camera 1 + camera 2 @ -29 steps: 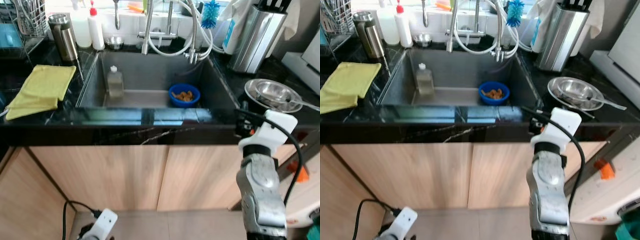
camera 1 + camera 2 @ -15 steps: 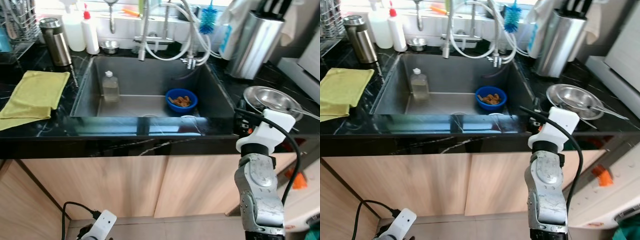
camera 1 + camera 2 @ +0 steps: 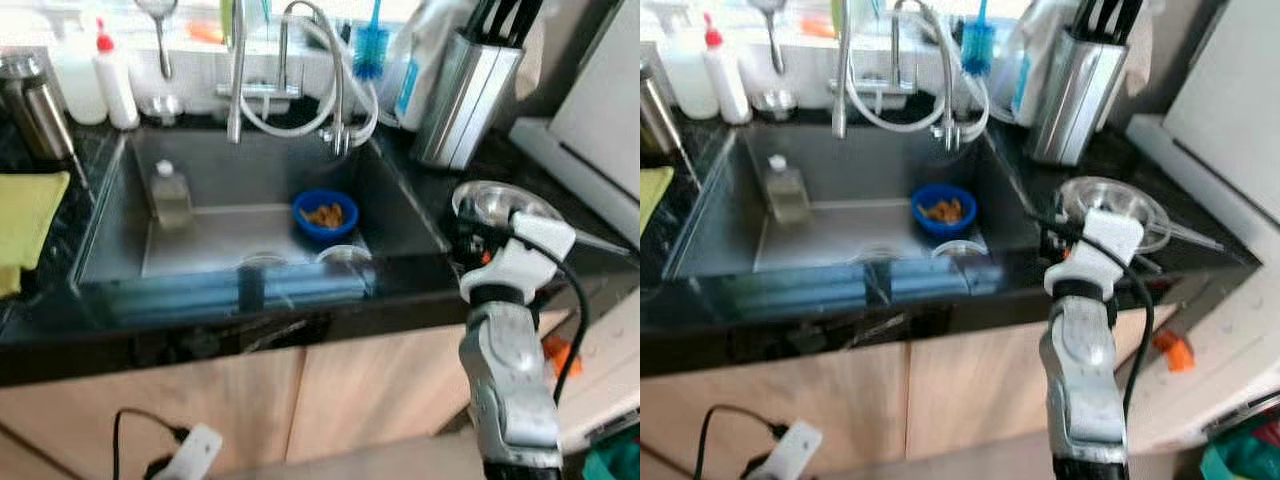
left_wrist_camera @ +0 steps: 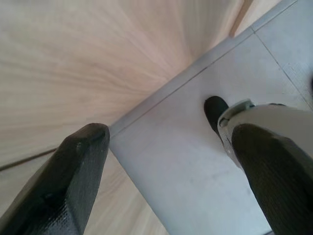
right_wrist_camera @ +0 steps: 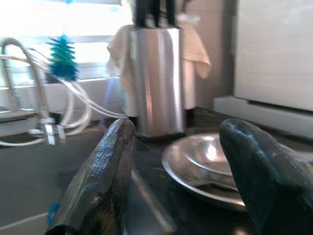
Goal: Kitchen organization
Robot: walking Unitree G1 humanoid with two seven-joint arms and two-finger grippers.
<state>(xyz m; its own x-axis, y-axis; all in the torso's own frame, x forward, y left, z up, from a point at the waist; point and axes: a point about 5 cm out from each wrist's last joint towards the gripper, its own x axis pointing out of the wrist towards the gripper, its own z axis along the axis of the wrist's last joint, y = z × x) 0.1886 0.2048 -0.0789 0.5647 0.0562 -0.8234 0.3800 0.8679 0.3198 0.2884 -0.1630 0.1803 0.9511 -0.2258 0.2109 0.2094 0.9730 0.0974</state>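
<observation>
Your right tool (image 5: 176,196) hangs with its 2 fingers spread and empty at the table (image 3: 1200,240) edge, aimed at the stacked steel bowls (image 3: 1110,205) resting just beyond it, right of the sink (image 3: 840,215) and in front of the knife block (image 3: 1070,85). They look light, rigid and slick, probably nested loosely, so pinch the outer rim (image 5: 181,181) nearest you rather than the curved wall, and expect the inner bowl and the utensil lying in it to slide. Your left tool (image 4: 161,181) hangs idle, fingers apart, over the floor (image 4: 195,147) by the cabinet.
</observation>
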